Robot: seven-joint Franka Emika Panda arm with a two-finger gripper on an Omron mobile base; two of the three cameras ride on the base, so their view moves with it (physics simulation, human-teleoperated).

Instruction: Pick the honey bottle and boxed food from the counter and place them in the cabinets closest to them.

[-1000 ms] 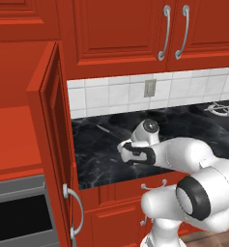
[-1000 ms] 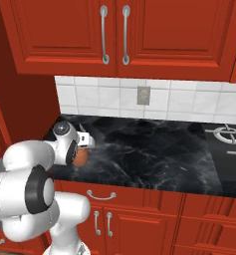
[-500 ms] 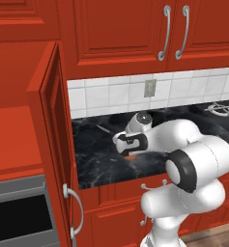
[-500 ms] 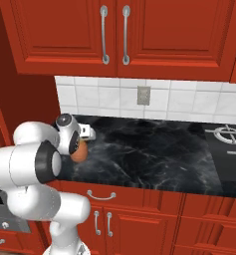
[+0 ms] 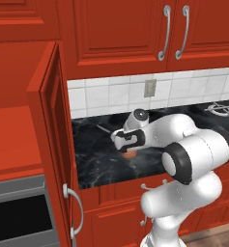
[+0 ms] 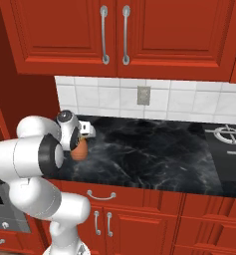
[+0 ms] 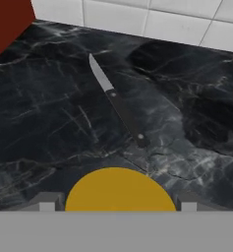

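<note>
The gripper has its fingers closed on both sides of the honey bottle, which it is lifting off the counter. A knife lies just beyond.

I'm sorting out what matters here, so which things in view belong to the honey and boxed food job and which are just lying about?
Part of the job:
honey bottle, between the jaws
counter
cabinets
gripper

Just lying about:
knife, on the counter
stove burners
wall outlet
</note>
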